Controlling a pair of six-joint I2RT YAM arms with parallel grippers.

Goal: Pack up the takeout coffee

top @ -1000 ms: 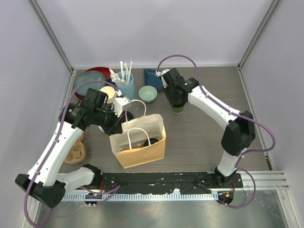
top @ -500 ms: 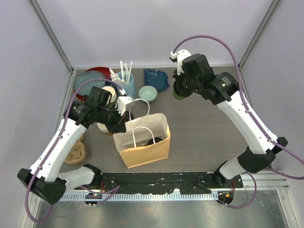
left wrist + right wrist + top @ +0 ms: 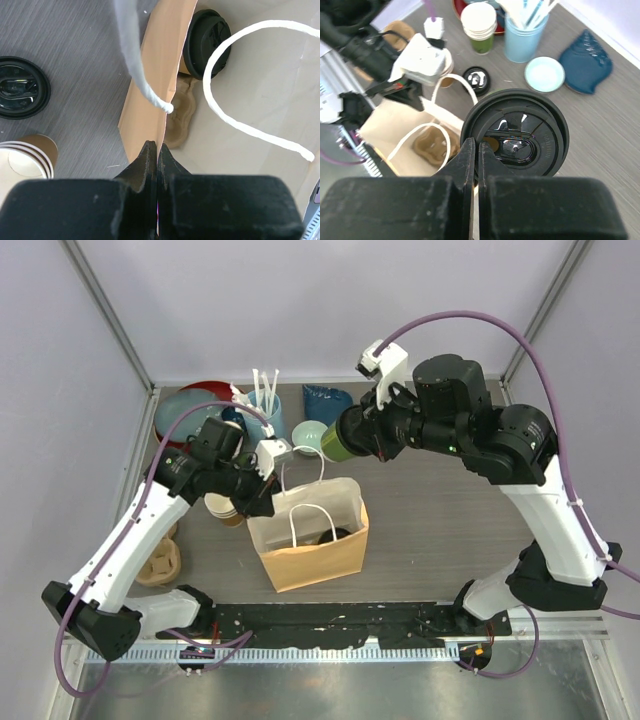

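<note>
Now the green cup (image 3: 339, 446) is off the table, swinging toward the bag (image 3: 318, 558).
Right gripper (image 3: 475, 150) pinches its rim; left gripper (image 3: 154, 152) clamps the bag's edge open; brown cup (image 3: 206, 42) already inside.

A brown paper bag (image 3: 312, 555) with 2 white handles stands open on the dark table (image 3: 440, 530), with a cardboard carrier (image 3: 181, 115) inside it. Behind the bag are a blue tumbler (image 3: 262, 418) of white utensils, a pale green bowl (image 3: 311, 437) and a dark blue dish (image 3: 327, 400). Left of the bag are a brown cup stack (image 3: 25, 160), black lids (image 3: 22, 87) and stacked carriers (image 3: 160, 562).
</note>
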